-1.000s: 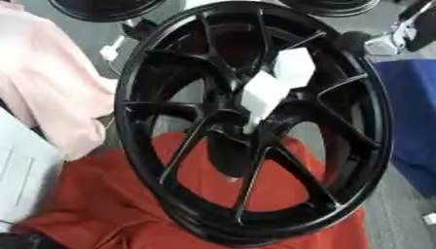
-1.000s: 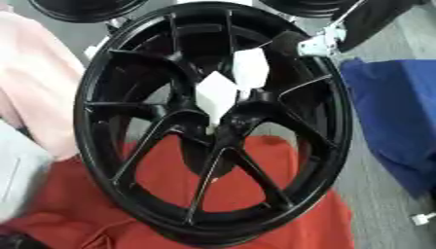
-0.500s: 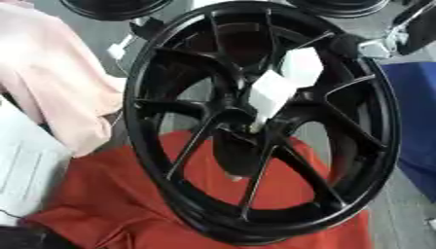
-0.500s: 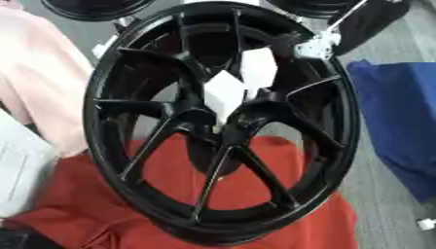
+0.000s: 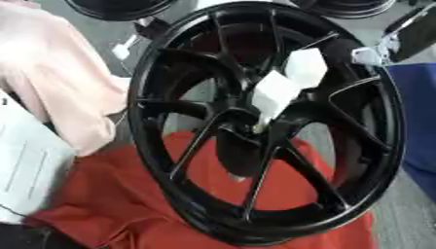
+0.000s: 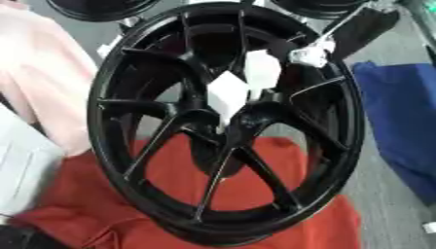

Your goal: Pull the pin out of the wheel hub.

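A large black spoked wheel hub (image 5: 264,121) stands tilted on a red cloth (image 5: 128,204). Two white cube-shaped blocks stand at its middle. Just below them, at the hub's centre, a small pale pin end (image 5: 258,129) shows. From the upper right corner a black arm (image 6: 362,26) reaches down to the wheel's rim, ending in a silver-white part (image 6: 308,56) that lies against the rim. I cannot make out the fingers of this right hand. My left hand shows in no view.
A pink cloth (image 5: 60,82) and a white sheet (image 5: 26,165) lie to the left. A blue cloth (image 6: 400,121) lies to the right. More black wheels (image 5: 119,7) stand at the far edge. A dark shape (image 5: 17,238) fills the lower left corner.
The whole picture has shifted a little, so the camera moved. The wheel and the blocks keep their places relative to each other, but the arm at the rim has moved in toward the blocks.
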### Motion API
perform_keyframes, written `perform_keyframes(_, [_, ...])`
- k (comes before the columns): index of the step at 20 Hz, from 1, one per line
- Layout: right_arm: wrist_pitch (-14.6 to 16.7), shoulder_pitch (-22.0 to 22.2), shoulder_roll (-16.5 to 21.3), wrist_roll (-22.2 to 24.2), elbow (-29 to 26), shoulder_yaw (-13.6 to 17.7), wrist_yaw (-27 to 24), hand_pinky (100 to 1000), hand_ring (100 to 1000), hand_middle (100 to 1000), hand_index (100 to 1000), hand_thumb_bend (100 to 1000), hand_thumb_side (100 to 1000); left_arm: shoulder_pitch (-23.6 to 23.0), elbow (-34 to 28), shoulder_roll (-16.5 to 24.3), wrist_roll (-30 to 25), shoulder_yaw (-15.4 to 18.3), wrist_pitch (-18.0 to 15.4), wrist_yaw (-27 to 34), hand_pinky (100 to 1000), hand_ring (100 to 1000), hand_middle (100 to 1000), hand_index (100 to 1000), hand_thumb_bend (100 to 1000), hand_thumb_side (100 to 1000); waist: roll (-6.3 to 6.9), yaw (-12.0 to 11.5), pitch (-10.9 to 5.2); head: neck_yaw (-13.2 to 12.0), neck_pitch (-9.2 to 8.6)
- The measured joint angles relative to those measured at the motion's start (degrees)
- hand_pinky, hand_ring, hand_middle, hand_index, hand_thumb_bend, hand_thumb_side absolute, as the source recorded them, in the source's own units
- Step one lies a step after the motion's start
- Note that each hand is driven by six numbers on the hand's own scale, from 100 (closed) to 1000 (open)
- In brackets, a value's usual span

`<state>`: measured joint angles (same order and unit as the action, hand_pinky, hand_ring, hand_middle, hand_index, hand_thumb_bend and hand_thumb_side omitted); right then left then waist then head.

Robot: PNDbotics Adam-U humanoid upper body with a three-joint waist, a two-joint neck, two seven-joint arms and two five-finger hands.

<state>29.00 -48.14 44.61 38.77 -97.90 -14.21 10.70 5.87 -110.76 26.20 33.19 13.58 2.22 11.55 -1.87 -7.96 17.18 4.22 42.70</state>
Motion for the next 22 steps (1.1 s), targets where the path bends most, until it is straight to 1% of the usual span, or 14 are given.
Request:
perform_keyframes(2, [0.32,0.39,-0.01,-0.32,0.83,-0.85,1.09,851,853,806,867,286,559,0.03,0.01,0.00,-0.04,0.00,0.04,0.01,640,613,577,788,276,622,-0.02,-0.14,0.06,0.23,0.01])
perform_keyframes(4, [0.73,0.66,-0.15,-0.73,1.72,-1.57,2.29,850,853,802,874,294,585,0.03,0.01,0.00,-0.05,0.00,0.04,0.02,640,612,577,788,276,623,-0.04,-0.29,0.16,0.37,0.00])
perform_keyframes(11, [1.34,0.98,-0.98,-1.34,2.80,-2.06,4.36,845,857,797,875,346,576,0.14,0.02,-0.01,-0.09,-0.01,0.03,0.08,641,612,577,788,274,626,-0.23,-0.39,0.66,0.44,0.00])
perform_keyframes(14, [1.38,1.34,-1.04,-1.38,2.84,-1.99,5.56,841,852,792,867,365,543,0.15,0.02,-0.02,-0.10,-0.01,0.03,0.09,641,612,577,788,273,628,-0.26,-0.62,1.03,0.44,0.00])
perform_keyframes(19, [1.38,1.46,-1.49,-1.38,3.55,-1.36,7.91,838,849,783,863,361,561,0.16,0.02,-0.04,-0.10,-0.01,0.03,0.11,641,611,576,787,271,632,-0.42,-0.90,1.65,0.43,-0.03])
perform_keyframes(22, [1.48,1.86,-1.57,-1.48,3.93,-1.31,9.36,834,847,759,852,364,563,0.17,0.02,-0.05,-0.10,-0.01,0.03,0.14,641,611,576,787,269,634,-0.63,-0.92,2.09,0.39,-0.03])
